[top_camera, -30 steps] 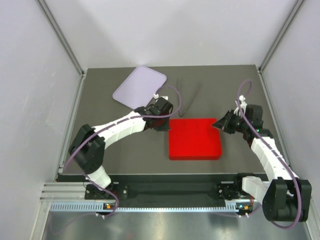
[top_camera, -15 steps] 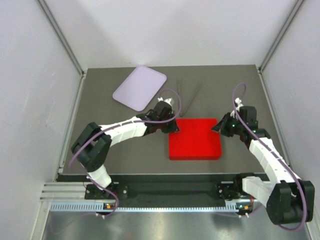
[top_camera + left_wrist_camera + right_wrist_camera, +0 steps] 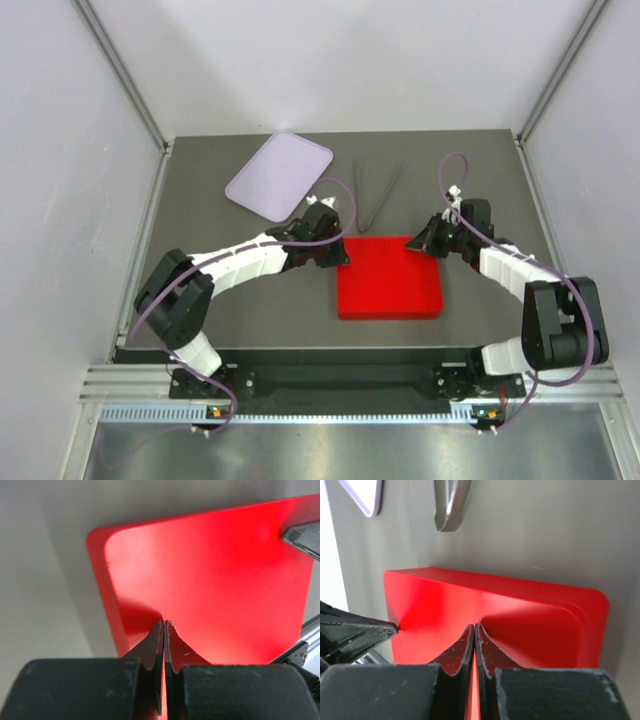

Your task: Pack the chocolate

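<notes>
No chocolate shows in any view. A flat red box (image 3: pixel 390 285) with its lid shut lies in the middle of the table. My left gripper (image 3: pixel 345 257) is shut and empty, its tips (image 3: pixel 164 623) down at the lid near the box's far left corner (image 3: pixel 100 537). From the other side my right gripper (image 3: pixel 412 247) is also shut and empty, with its tips (image 3: pixel 474 626) on the red lid (image 3: pixel 520 610) near the far right corner. Each wrist view catches the other gripper's tip at its edge.
Thin metal tongs (image 3: pixel 375 195) lie on the dark mat just behind the box, their end showing in the right wrist view (image 3: pixel 451 505). A lilac tray (image 3: pixel 279 174) sits at the back left. Grey walls close in both sides.
The right gripper has swung left and forward onto the box's far right corner and finished shutting. The left gripper has shifted right and down to the box's far left corner.
</notes>
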